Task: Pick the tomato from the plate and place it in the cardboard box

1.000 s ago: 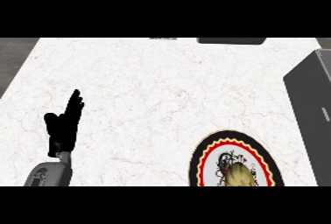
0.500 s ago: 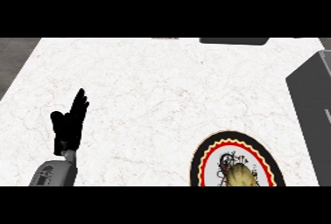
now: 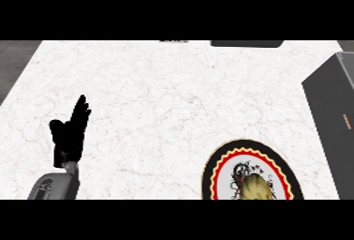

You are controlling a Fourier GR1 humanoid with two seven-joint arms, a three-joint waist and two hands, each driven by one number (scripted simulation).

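A round plate (image 3: 223,165) with a black, yellow and red rim lies at the lower right of the white marble counter, partly cut off by the view's lower edge. A yellowish, lumpy tomato (image 3: 254,188) sits on its lower part. I see no cardboard box. My left hand (image 3: 69,132) shows at the lower left, open, fingers straight and pointing up, well left of the plate. My right hand is out of view.
A dark grey box-like body (image 3: 333,108) stands along the counter's right edge. A dark flat object (image 3: 247,43) lies at the far edge, with a small dark item (image 3: 173,41) to its left.
My left hand is about where it was over the counter, staying open. The plate has not moved.
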